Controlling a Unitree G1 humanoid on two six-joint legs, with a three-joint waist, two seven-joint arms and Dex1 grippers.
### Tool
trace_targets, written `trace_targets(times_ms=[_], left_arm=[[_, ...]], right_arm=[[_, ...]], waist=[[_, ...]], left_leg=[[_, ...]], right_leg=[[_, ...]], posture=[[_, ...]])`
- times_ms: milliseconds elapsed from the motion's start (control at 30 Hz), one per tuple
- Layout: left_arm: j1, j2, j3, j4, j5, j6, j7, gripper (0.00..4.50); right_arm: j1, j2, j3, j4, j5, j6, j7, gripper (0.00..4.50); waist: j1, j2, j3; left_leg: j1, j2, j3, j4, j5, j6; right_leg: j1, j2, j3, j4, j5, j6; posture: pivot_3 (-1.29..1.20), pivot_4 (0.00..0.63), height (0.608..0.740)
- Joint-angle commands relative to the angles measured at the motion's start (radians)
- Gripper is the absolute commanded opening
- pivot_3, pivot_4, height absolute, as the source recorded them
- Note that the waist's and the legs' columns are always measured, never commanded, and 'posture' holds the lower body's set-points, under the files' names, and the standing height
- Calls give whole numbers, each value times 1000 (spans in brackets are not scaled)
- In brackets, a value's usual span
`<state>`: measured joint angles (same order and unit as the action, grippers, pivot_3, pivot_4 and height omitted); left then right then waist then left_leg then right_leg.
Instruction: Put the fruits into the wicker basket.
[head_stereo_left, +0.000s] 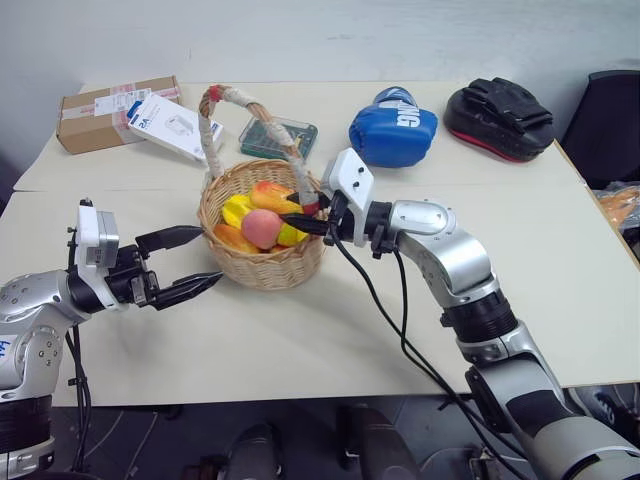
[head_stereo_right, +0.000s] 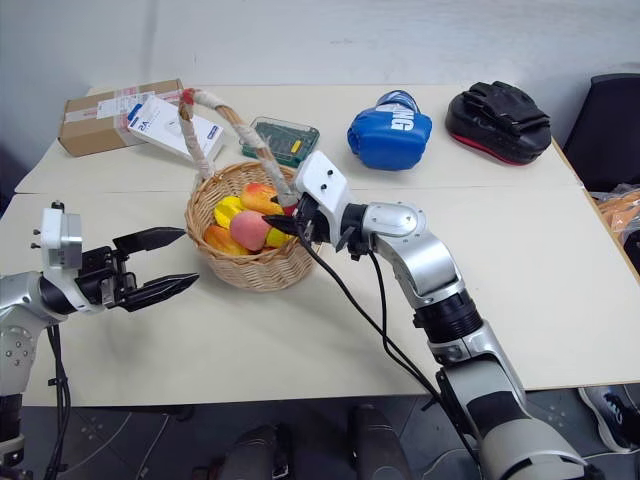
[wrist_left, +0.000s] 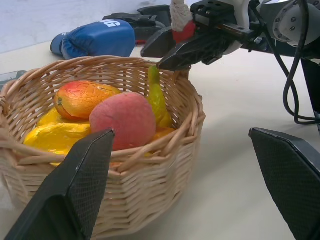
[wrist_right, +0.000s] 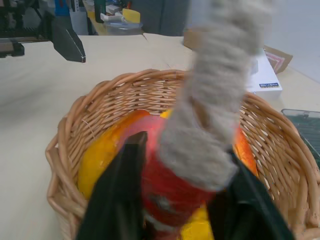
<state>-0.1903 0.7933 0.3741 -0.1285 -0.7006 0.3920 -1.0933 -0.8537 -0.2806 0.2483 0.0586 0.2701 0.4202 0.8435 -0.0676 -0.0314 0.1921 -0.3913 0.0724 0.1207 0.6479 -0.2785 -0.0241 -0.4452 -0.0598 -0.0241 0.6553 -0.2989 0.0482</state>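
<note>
Pale tabletop first, and at its middle sits the wicker basket, fruits already piled inside: a pink-red peach up front, an orange-yellow mango at twelve o'clock from it. At three o'clock of the basket, the right gripper is clamped on the handle at its red-banded base. At nine o'clock, just beside the rim, the left gripper hangs with fingers spread, holding nothing. A blue boxing glove lies at one o'clock.
</note>
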Motion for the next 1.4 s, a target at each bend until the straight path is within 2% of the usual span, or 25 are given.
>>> trace_targets(times_ms=[33, 133, 233, 333, 433, 533, 700, 1000, 1100, 1233, 1400], left_arm=[[4, 2, 24, -32, -9, -12, 7, 4500], [7, 1, 21, -38, -11, -10, 8, 4500], [9, 3, 22, -32, -10, -12, 2, 4500], [-5, 3, 13, -10, -3, -19, -5, 4500], [-26, -6, -6, 7, 4, -27, -12, 4500], [-49, -20, -31, 20, 9, -36, -19, 4500], [-106, -32, -66, 13, -6, -26, -32, 4500], [-169, -41, -114, 21, -4, -6, -54, 4500], [-172, -40, -116, 24, 0, -7, -58, 4500], [-164, -35, -109, 28, 4, -11, -64, 4500], [-146, -45, -83, 51, 41, -74, -43, 4500]], right_arm=[[27, -48, -73, -126, 74, 8, 53, 189], [83, -113, -176, -258, 180, 78, 65, 193], [163, -204, -262, -364, 207, 122, 35, 193], [249, -313, -408, -427, 250, 193, -3, 193], [323, -434, -555, -380, 228, 200, -34, 193], [359, -485, -684, -278, 217, 188, -104, 193], [415, -551, -718, -121, 156, 124, -106, 193], [314, -570, -707, 282, 105, -77, -99, 193], [312, -601, -707, 352, 91, -126, -74, 1127], [349, -637, -724, 338, 96, -155, -37, 2421], [521, -727, -779, 245, 87, -217, 49, 4170]], waist=[[7, 0, 0], [13, 0, 0], [18, 0, 0], [22, 0, 0], [33, 0, 0], [37, 0, 0], [34, -1, 0], [22, 0, 0], [20, 0, 0], [17, 0, 0], [19, 0, 0]], left_leg=[[0, 0, 0, 0, 0, 0], [0, 0, 0, 0, 0, 0], [0, 0, 0, 0, 0, 1], [0, -1, 0, 0, -1, 1], [0, -5, 0, 0, -1, 1], [0, -6, 0, 0, -1, 2], [1, -5, 1, 0, -1, 2], [2, -5, 5, 0, 1, 1], [3, -5, 5, 0, 1, 0], [3, -4, 5, 0, 1, 0], [3, -4, 5, 0, 2, -1]], right_leg=[[0, 0, 0, 0, 0, 0], [0, 0, 0, -1, 0, 0], [0, 0, 0, -1, 0, 0], [1, 0, 0, -1, 0, 1], [1, 0, 0, -2, 0, 1], [1, 0, 0, -2, 1, 1], [1, 2, 2, -2, 1, 1], [1, 12, 9, -2, 3, 5], [1, 12, 10, -2, 3, 5], [1, 13, 11, -2, 3, 5], [1, 13, 11, -2, 3, 5]], posture=[[0, 150, 740], [0, 150, 740], [0, 150, 740], [0, 150, 740], [0, 150, 740], [0, 150, 740], [0, 150, 740], [0, 150, 740], [0, 150, 740], [0, 150, 740], [0, 150, 740]])
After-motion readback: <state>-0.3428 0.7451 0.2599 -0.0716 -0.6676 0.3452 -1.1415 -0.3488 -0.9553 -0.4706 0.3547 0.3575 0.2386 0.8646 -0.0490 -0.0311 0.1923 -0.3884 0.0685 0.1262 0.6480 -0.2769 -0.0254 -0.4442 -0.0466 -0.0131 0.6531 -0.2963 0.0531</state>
